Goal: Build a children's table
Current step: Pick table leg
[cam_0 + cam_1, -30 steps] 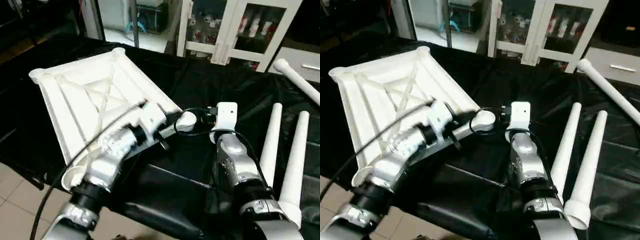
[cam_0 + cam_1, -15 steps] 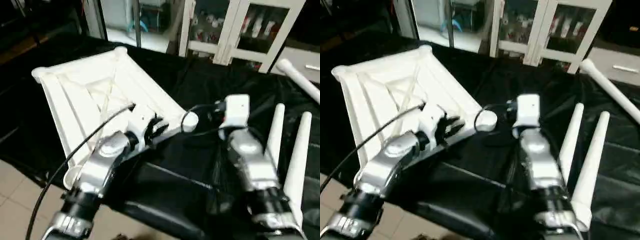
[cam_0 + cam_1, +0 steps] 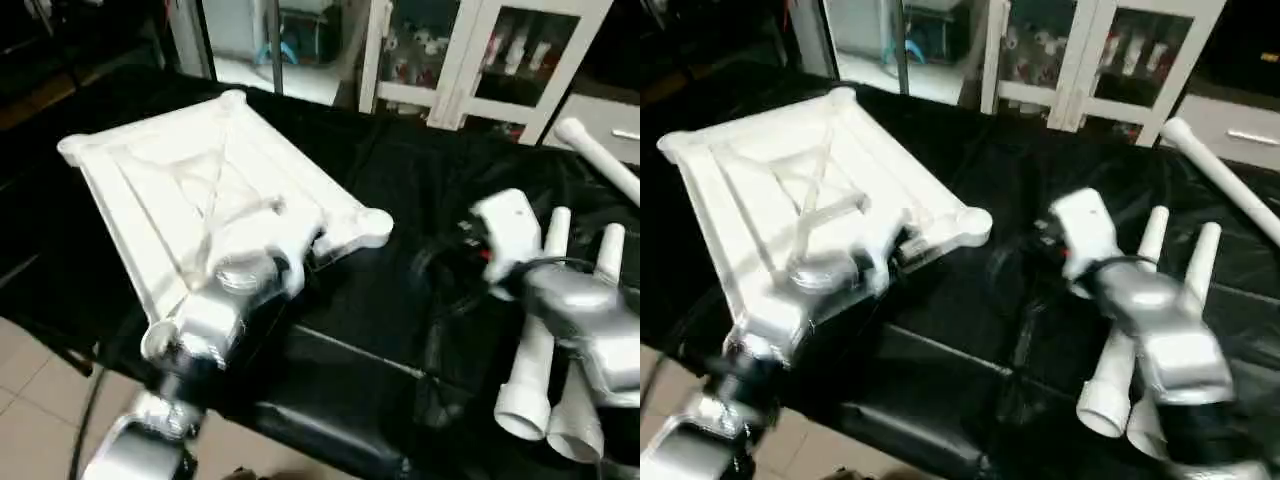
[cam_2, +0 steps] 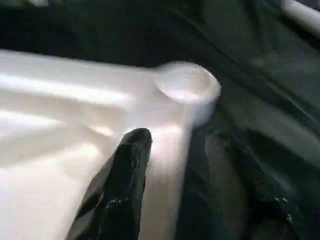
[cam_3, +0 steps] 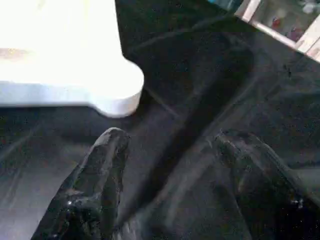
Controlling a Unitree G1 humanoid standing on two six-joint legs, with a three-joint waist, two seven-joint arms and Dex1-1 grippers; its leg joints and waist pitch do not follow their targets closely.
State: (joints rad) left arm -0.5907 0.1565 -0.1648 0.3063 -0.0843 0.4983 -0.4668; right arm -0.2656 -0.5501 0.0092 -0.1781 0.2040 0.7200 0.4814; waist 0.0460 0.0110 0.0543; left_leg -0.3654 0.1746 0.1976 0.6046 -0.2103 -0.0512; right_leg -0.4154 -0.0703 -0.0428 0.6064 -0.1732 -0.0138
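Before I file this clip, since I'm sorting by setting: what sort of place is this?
Probably an indoor workroom or lab: a work table under a black cover, a white glass-door cabinet of small items behind it, and tiled floor.

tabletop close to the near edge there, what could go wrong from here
The tabletop has a corner just inside the work table's near edge, by the left arm; a push could tip it off. The right forearm crosses above two loose legs; a brush may roll them off.

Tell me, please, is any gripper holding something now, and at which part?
The right gripper is open over the black cover, holding nothing. The left gripper has its jaws astride the tabletop's rim near a corner socket, not closed.
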